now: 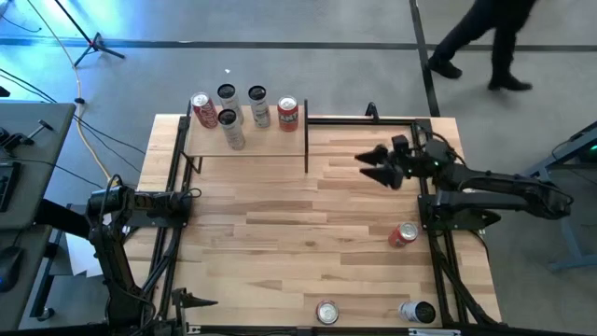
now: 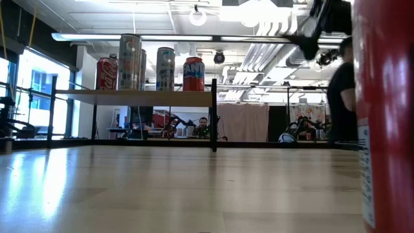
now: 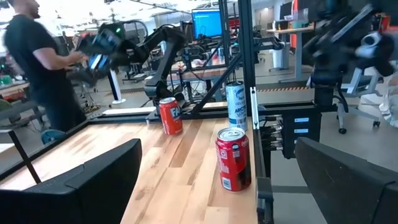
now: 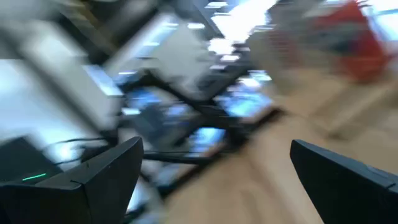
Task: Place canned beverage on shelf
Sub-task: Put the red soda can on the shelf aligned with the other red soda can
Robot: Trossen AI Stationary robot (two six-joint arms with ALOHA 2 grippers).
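Five cans stand on the shelf (image 1: 244, 137) at upper left of the high view; in the low view one red can (image 2: 107, 74) shows Coca-Cola script, and another red can's (image 2: 193, 74) lettering reads Fanta. Three further cans (image 1: 403, 234) lie along the table's (image 1: 280, 243) lower right. Right gripper (image 1: 371, 166), fingers spread and empty, hangs right of centre. Left gripper (image 1: 191, 197), likewise spread and empty, waits at left.

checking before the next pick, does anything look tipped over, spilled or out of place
Nothing spilled or tipped. Five cans stand upright on the shelf; the grey can stands crowded against its neighbours. Three cans wait upright on the table's right and front edges.
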